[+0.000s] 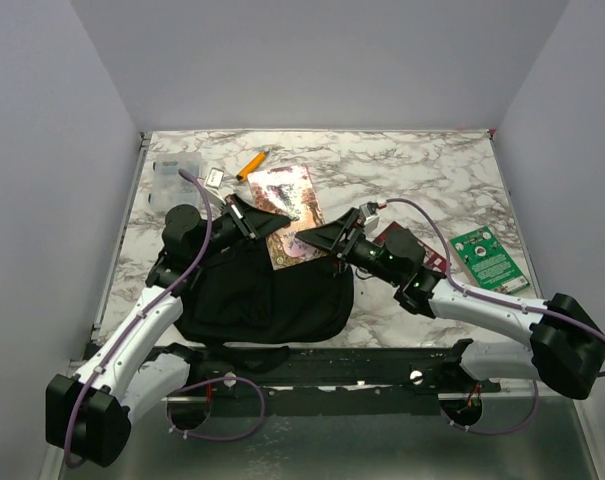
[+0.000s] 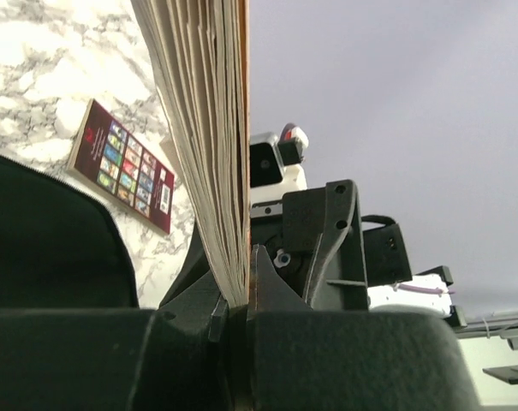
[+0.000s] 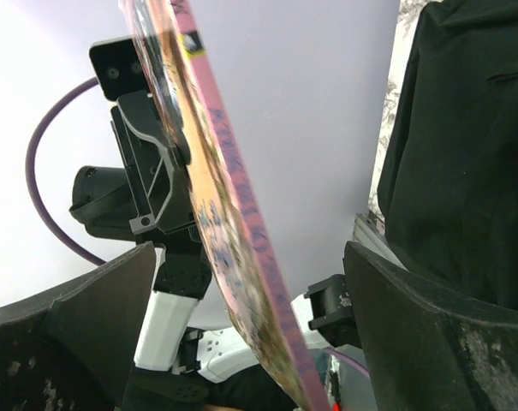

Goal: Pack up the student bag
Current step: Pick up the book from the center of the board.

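Left gripper [image 1: 272, 226] is pinched tight on a page edge; right gripper [image 1: 307, 239] gapes wide, gripping nothing. The student bag [image 1: 267, 300] lies at seven o'clock on the table [image 1: 422, 180]; the book [image 1: 297, 195], at its twelve o'clock, should go in lower edge first, both arms steadying it

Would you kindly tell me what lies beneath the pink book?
The marble table lies beneath the far part of the pink book, the student bag beneath its near corner. The book, left pincer and right pincer hide the bag's edge there.
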Robot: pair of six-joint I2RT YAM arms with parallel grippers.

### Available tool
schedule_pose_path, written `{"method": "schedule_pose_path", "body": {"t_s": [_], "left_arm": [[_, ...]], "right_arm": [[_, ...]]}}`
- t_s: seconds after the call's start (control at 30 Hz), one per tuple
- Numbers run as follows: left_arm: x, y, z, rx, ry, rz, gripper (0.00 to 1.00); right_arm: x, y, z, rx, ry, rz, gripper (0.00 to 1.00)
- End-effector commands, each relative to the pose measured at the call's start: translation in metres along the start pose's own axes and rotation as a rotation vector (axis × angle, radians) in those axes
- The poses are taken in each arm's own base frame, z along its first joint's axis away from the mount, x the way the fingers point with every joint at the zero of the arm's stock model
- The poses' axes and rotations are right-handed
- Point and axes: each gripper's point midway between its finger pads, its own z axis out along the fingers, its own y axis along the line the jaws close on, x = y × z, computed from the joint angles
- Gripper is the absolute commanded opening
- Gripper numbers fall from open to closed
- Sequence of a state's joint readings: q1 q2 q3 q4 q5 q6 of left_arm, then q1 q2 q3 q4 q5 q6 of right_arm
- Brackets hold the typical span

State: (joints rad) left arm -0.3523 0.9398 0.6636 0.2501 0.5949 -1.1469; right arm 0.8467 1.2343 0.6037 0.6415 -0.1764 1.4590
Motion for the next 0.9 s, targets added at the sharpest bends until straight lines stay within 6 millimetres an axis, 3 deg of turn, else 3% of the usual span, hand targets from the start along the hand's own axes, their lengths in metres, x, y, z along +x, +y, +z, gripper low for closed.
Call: {"method": "schedule_pose_path", "body": {"t_s": [0.0,0.23,0.37,0.5,0.6,0.77,0.8,0.87], "left_arm": [[-0.032,-0.045,-0.011,0.098,-0.151,0.039,0.0],[-0.043,-0.068,-0.02,0.145,-0.212,0.021,0.0],[-0.046,-0.075,-0.025,0.159,-0.241,0.017,0.0],[-0.046,-0.069,-0.027,0.148,-0.255,0.014,0.0],[-0.053,-0.053,-0.03,0.106,-0.342,-0.021,0.0],[-0.058,-0.039,-0.024,0.076,-0.358,-0.107,0.0],[-0.058,-0.038,-0.023,0.081,-0.36,-0.123,0.0],[-0.06,-0.038,-0.022,0.087,-0.369,-0.133,0.0]], "right_arm": [[-0.002,0.021,-0.007,-0.084,-0.051,-0.013,0.95],[0.014,0.047,-0.009,-0.221,-0.027,-0.027,0.97],[0.011,0.054,-0.017,-0.26,-0.072,-0.039,0.99],[-0.001,0.051,-0.021,-0.203,-0.143,-0.084,0.99],[-0.013,0.052,-0.019,-0.138,-0.197,-0.091,0.99],[-0.013,0.064,0.014,-0.162,-0.195,-0.037,0.85],[-0.009,0.069,0.023,-0.179,-0.181,-0.029,0.79],[-0.002,0.077,0.039,-0.215,-0.172,-0.005,0.56]]}}
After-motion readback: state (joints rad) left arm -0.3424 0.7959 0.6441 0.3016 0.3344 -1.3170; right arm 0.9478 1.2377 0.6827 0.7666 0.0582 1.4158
